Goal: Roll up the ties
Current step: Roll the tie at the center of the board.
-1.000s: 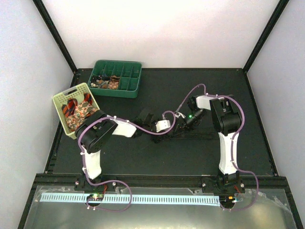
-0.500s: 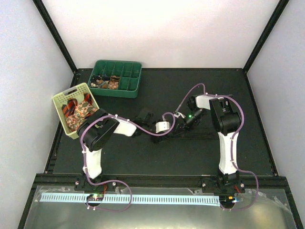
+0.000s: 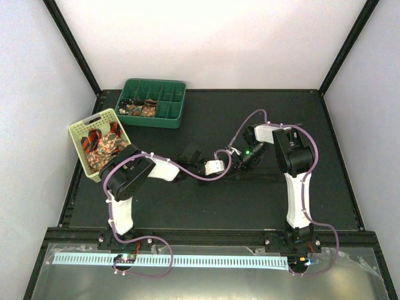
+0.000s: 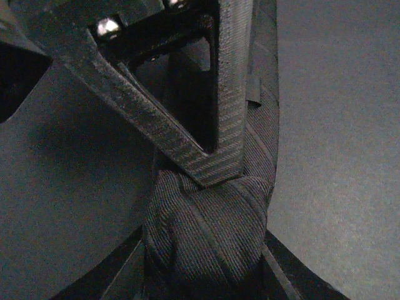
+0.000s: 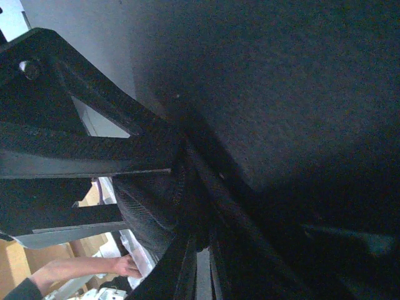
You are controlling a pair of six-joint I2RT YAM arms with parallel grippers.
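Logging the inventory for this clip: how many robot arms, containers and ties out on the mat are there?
Robot arms: 2 (left arm, right arm)
Green tray: 1
Pale basket: 1
Dark tie on the mat: 1
Total: 5
The ties piled in the basket, and those in the tray, are too bunched to count.

Top cam overhead; wrist cams close, share tie.
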